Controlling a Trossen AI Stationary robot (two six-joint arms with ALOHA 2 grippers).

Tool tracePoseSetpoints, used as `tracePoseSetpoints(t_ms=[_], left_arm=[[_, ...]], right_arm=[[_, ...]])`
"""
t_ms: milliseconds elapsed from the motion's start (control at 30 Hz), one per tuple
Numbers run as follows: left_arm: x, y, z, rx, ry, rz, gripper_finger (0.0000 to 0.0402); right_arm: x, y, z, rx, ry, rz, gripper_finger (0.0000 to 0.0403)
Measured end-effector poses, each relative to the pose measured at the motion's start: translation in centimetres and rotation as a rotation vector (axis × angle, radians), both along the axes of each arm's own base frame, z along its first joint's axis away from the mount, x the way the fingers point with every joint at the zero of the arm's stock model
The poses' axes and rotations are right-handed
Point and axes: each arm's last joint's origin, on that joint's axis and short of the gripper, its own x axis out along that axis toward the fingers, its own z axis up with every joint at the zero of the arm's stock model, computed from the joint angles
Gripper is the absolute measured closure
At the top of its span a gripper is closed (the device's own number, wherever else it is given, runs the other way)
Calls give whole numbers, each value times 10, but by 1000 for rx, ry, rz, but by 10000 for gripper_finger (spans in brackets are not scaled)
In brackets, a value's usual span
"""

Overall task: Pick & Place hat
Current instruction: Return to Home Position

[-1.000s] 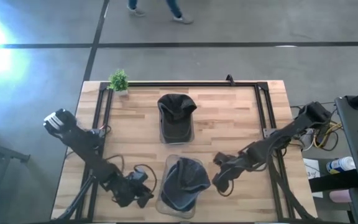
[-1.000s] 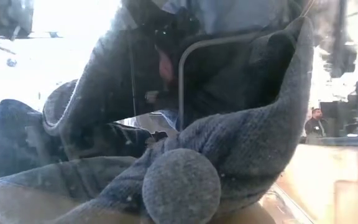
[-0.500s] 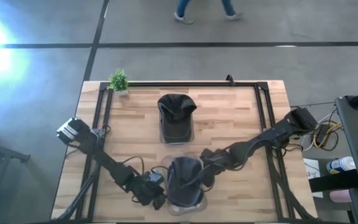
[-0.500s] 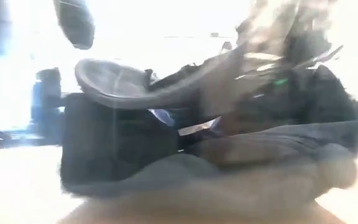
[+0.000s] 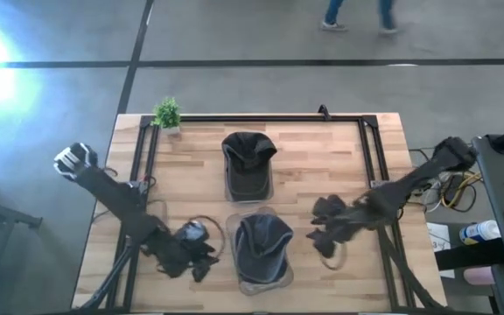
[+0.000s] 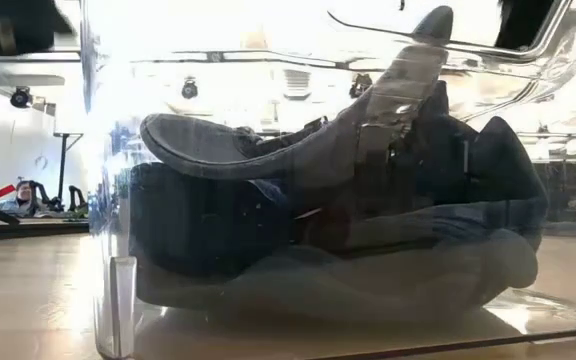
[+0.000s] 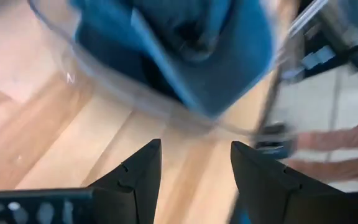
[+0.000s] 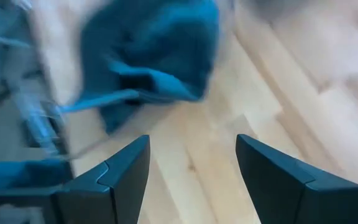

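Observation:
A dark blue-grey hat point(image 5: 262, 243) lies crumpled inside a clear container point(image 5: 237, 278) near the table's near edge. In the low view the hat point(image 6: 328, 220) fills the picture, with the container's wall point(image 6: 108, 300) in front of it. My left gripper point(image 5: 203, 262) is open, just left of the container. In its wrist view the gripper point(image 7: 194, 162) points at the hat point(image 7: 185, 43), apart from it. My right gripper point(image 5: 318, 238) is open to the right of the container; the right wrist view shows the gripper point(image 8: 191, 155) with the hat point(image 8: 151, 56) ahead.
A second dark hat point(image 5: 248, 153) sits on its own clear container point(image 5: 248, 191) at the table's far middle. A small green plant point(image 5: 167, 114) stands at the far left corner. Black frame rails point(image 5: 144, 166) run along both sides. A person's feet point(image 5: 357, 19) cross the floor beyond.
Both grippers closed in on the near hat from either side, then drew back, the left toward the table's left edge and the right toward its right edge. The hat still lies bunched inside the clear container. The person beyond has walked rightward.

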Motion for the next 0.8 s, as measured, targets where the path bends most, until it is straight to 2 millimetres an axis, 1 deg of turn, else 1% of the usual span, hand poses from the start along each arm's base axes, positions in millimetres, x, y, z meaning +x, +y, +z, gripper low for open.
tracePoseSetpoints(t_ms=[100,167,200,267,300,367,433,467,533,600,700,800], left_arm=[[-16,11,25,4,-105,58,216],[-25,20,40,-64,-163,118,216],[-28,24,46,-77,-207,153,216],[-33,31,57,-36,-309,208,216],[-33,33,62,3,-366,233,216],[-33,37,69,77,-453,236,216],[-29,42,69,122,-509,216,216],[-25,44,68,126,-545,209,216],[-17,48,59,147,-613,156,216],[-7,55,48,148,-699,74,216],[1,76,34,128,-841,-68,216],[-4,100,30,116,-950,-148,216]], right_arm=[[-25,-4,21,-60,-93,18,170],[-37,-11,34,-36,-146,12,170],[-43,-16,41,8,-176,-11,170],[-56,-24,54,93,-236,-57,170],[-61,-28,60,108,-274,-56,170],[-67,-30,70,106,-382,4,170],[-69,-30,74,126,-484,64,170],[-68,-29,74,142,-530,89,170],[-63,-24,67,181,-620,132,170],[-57,-18,52,222,-689,195,170],[-47,-17,31,246,-782,196,170],[-47,-27,23,188,-863,164,170]])
